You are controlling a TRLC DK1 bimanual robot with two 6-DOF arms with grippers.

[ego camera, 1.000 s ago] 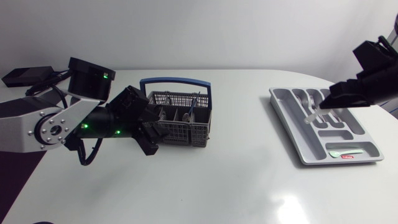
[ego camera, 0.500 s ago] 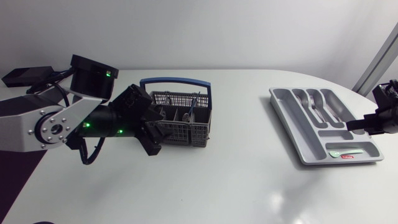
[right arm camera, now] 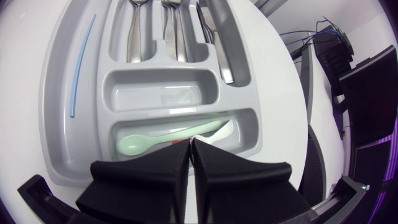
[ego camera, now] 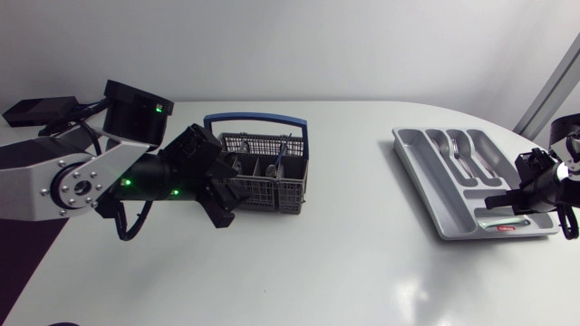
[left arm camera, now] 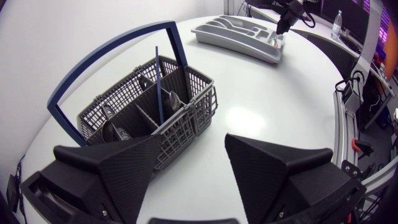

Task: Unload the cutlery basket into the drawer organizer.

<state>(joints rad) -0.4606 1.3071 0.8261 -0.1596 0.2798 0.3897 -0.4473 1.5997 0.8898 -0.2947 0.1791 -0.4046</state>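
On table: one basket, one organizer

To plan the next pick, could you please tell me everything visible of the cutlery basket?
The cutlery basket is grey plastic mesh with a blue arched handle, upright on the white table. Dividers split it into compartments holding a few metal pieces and one thin blue stick standing up. It sits just ahead of the open left gripper.

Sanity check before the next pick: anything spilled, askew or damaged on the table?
Nothing stands out. The grey mesh cutlery basket with the blue handle stands upright; the metal cutlery and mint-green plastic spoon lie lengthwise inside compartments of the grey plastic drawer organizer.
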